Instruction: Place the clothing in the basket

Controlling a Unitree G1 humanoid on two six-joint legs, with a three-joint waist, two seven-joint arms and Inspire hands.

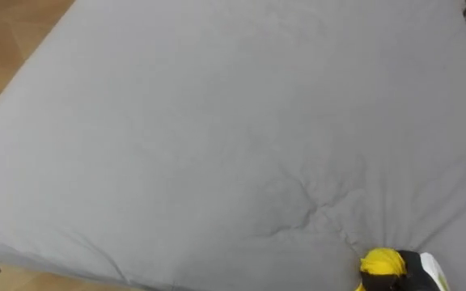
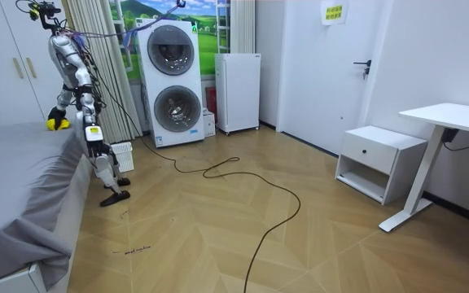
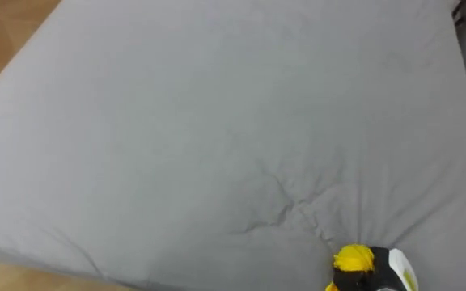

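On the bed [image 1: 176,121], right robot hand [image 1: 407,273] seemingly grips yellow cloth [image 1: 381,262]

The sheet [image 1: 217,121] is showing plain grey; at its near edge a bright yellow cloth [image 1: 381,262] is bunching in the black right hand [image 1: 404,273].

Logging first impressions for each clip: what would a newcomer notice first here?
A bright yellow cloth bunched in the right robot hand, at the near edge of a big grey bed whose sheet puckers toward it. In the room view the robot stands at that bed, with stacked washers next to it on the room view's right.
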